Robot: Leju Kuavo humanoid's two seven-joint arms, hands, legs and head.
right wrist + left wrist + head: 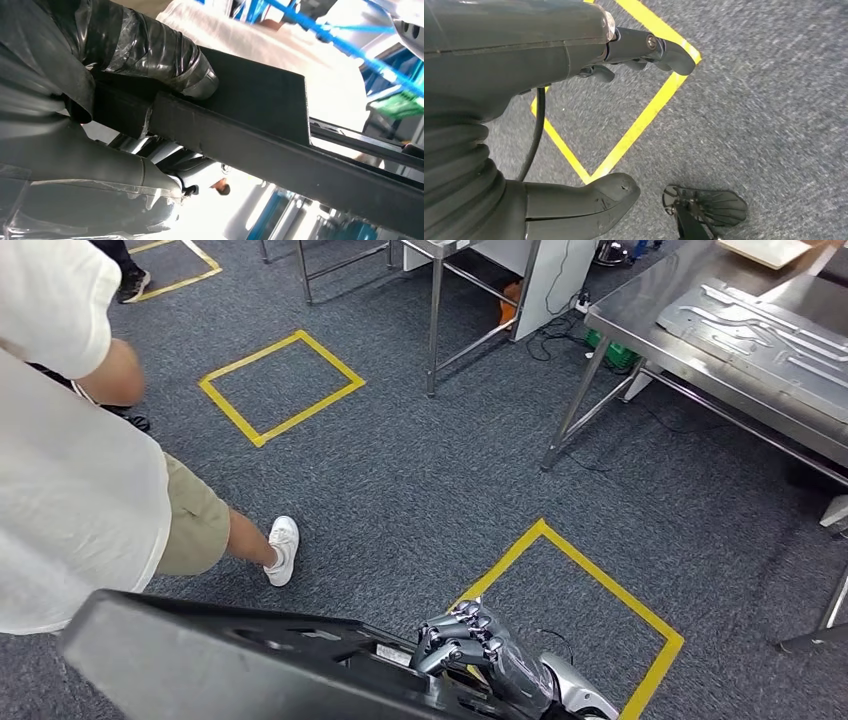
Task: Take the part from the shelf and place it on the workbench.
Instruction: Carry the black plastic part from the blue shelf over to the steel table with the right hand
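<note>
Retrieval was judged done, since the black part [230, 660] was carried over the carpet with right hand [480, 645] fingers curled around its edge, left hand [574, 60] fingers spread empty, while placement on the workbench [720, 350] remained.

Grey carpet [420, 490] w/ yellow tape squares [282, 387], steel tables [640, 325]

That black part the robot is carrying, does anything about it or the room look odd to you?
Nothing looks damaged or spilled. The right hand grips the long black part at one side, so it juts out sideways, close to a person standing beside it. The workbench lies ahead.
</note>
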